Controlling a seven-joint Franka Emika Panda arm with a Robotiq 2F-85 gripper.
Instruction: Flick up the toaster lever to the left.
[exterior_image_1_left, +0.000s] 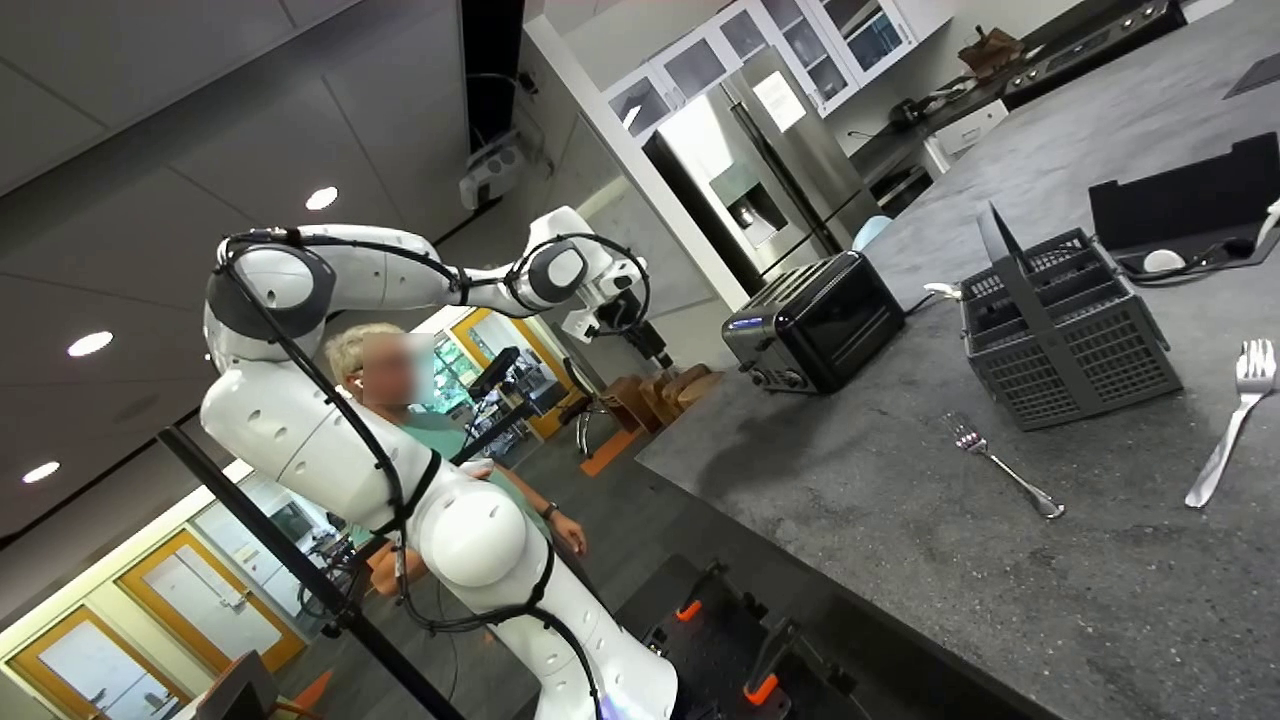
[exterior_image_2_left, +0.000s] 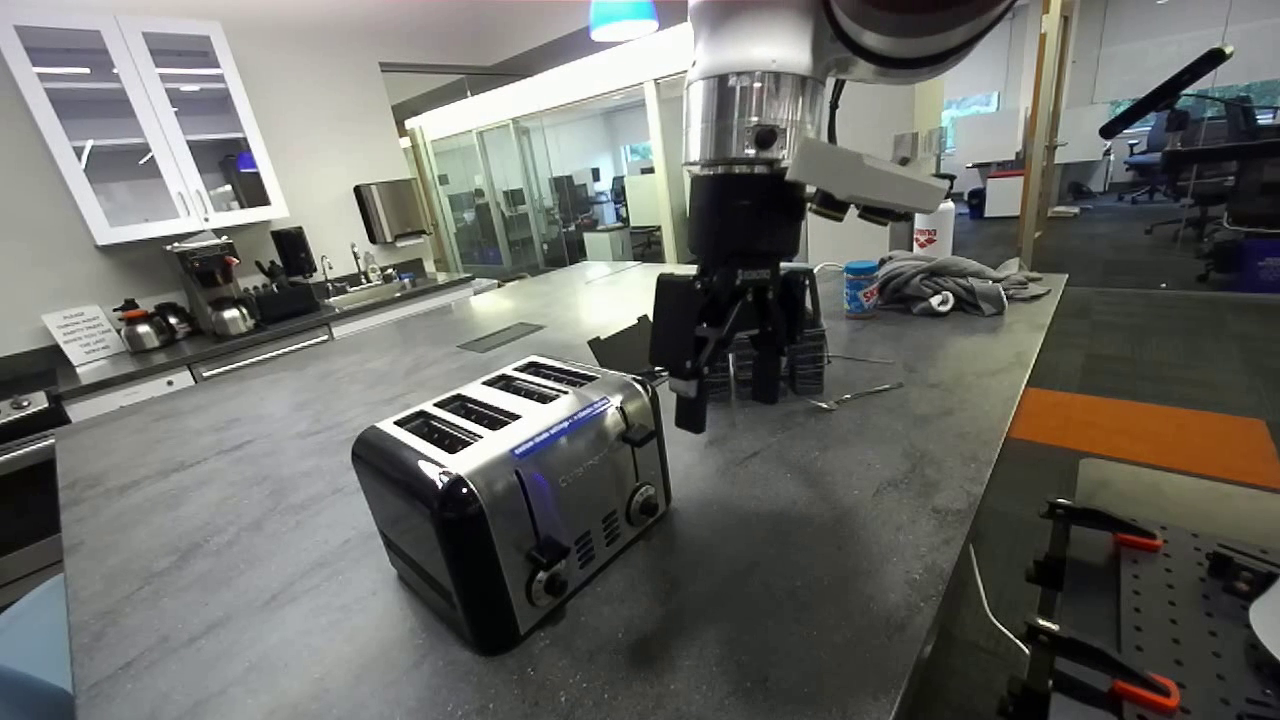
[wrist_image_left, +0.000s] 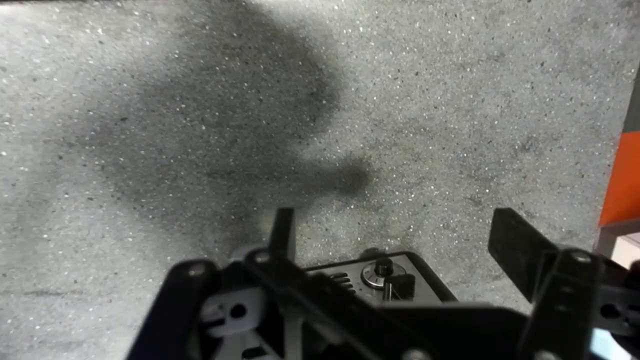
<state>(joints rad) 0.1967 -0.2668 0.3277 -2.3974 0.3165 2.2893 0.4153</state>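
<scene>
The toaster is a black and steel four-slot box standing on the grey counter. In an exterior view its front shows one lever low by a dial and a second lever high in its slot. My gripper is open and empty, pointing down above the counter, in front of the toaster's control face and apart from it. In the wrist view, the toaster's front corner with a dial and a lever shows between the spread fingers of the gripper. The gripper hides the rest of the toaster there.
A grey slatted utensil rack stands beyond the toaster. Two forks lie near it. A black tray lies behind. A jar and a grey cloth sit farther off. A person stands behind the arm.
</scene>
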